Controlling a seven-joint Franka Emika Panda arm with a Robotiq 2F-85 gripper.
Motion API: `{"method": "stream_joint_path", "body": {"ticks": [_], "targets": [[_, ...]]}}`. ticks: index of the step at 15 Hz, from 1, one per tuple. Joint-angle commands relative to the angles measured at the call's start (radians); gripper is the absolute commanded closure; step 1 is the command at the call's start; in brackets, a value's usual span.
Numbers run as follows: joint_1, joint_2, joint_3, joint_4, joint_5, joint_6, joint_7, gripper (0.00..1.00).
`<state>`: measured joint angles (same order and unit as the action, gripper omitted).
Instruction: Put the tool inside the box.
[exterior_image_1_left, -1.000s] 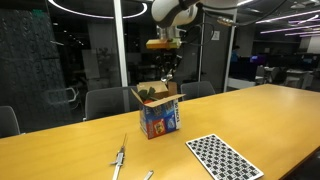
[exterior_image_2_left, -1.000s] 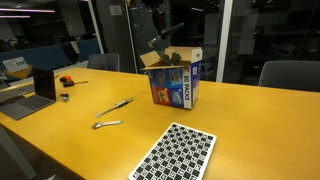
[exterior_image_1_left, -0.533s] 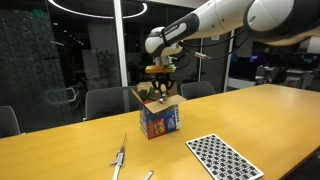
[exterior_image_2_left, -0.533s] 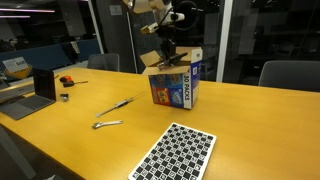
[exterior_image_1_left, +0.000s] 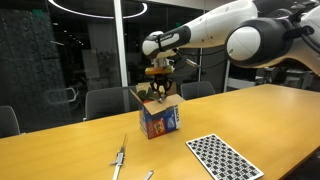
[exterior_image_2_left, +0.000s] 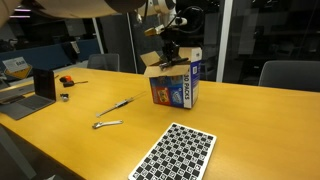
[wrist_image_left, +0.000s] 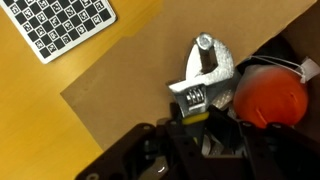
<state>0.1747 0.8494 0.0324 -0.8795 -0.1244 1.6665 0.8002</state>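
Note:
The box (exterior_image_1_left: 158, 118) stands upright on the wooden table, blue printed sides and brown flaps open; it shows in both exterior views (exterior_image_2_left: 172, 88). My gripper (exterior_image_1_left: 163, 88) hangs right over its opening (exterior_image_2_left: 168, 56). In the wrist view the gripper (wrist_image_left: 200, 125) is shut on the tool (wrist_image_left: 205, 75), a short adjustable wrench with a silvery head, a yellow band and a dark handle. The tool's head points down over a brown flap (wrist_image_left: 120, 90) of the box. An orange-red round thing (wrist_image_left: 270, 95) lies inside the box beside it.
A longer silvery-grey tool (exterior_image_1_left: 119, 157) (exterior_image_2_left: 117, 105) and a small pale piece (exterior_image_2_left: 107, 124) lie on the table. A black-and-white checkered board (exterior_image_1_left: 222, 157) (exterior_image_2_left: 177, 152) lies in front of the box. A laptop (exterior_image_2_left: 42, 85) stands at the table's left side. Chairs stand behind the table.
My gripper has come down with the tool from well above the box to its opening. The box and the things on the table have not moved.

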Motion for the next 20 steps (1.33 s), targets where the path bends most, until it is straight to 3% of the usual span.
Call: {"method": "stream_joint_path", "body": {"ticks": [1,3,5,7,12,20], "targets": [[0.003,0.135,-0.030,0.224,0.035,-0.079,-0.055,0.82],[-0.001,0.165,-0.032,0.271,0.052,-0.120,-0.063,0.83],[-0.006,0.187,-0.030,0.314,0.068,-0.168,-0.075,0.41],[-0.006,0.212,-0.032,0.349,0.070,-0.192,-0.079,0.38],[-0.022,0.240,-0.007,0.365,0.049,-0.196,-0.074,0.02],[-0.016,0.192,-0.018,0.404,0.029,-0.227,-0.075,0.00]]}}
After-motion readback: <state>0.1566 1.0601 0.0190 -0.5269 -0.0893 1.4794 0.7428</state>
